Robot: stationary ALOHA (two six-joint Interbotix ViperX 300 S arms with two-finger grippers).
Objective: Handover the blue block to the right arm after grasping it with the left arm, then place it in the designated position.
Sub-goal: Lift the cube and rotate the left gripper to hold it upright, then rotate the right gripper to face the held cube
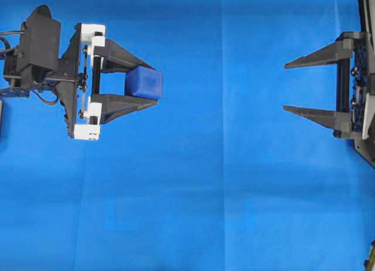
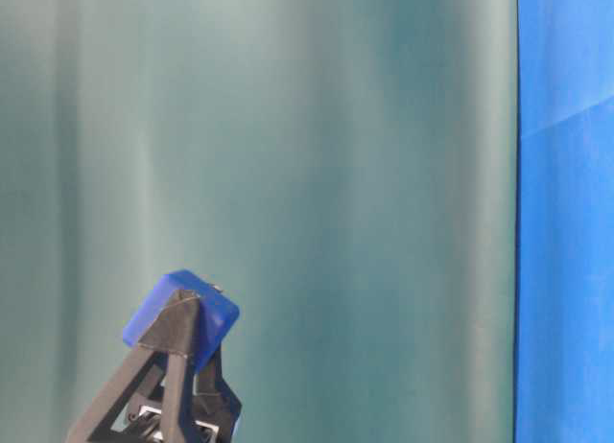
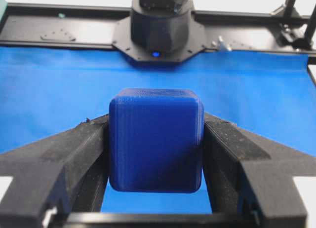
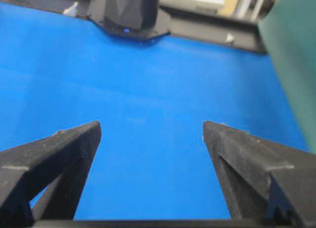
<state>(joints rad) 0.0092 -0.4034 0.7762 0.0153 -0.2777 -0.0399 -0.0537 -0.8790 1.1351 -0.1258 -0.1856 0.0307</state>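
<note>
Left claw (image 1: 149, 84) grips blue block (image 1: 144, 83) — right claw (image 1: 285, 87) agape.

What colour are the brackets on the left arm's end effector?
White brackets on the left end effector, clearest in the overhead view.

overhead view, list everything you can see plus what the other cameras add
block: one, dark blue, between the left end effector's fingers, off the cloth
cloth: one, bright blue, covering the table
backdrop: one, teal green, behind the scene in the table-level view
arm base: one, black, at the cloth's far edge in the left wrist view
left end effector: one, black with white brackets, left side, shut on the block
right end effector: one, black, right side, open and empty
</note>
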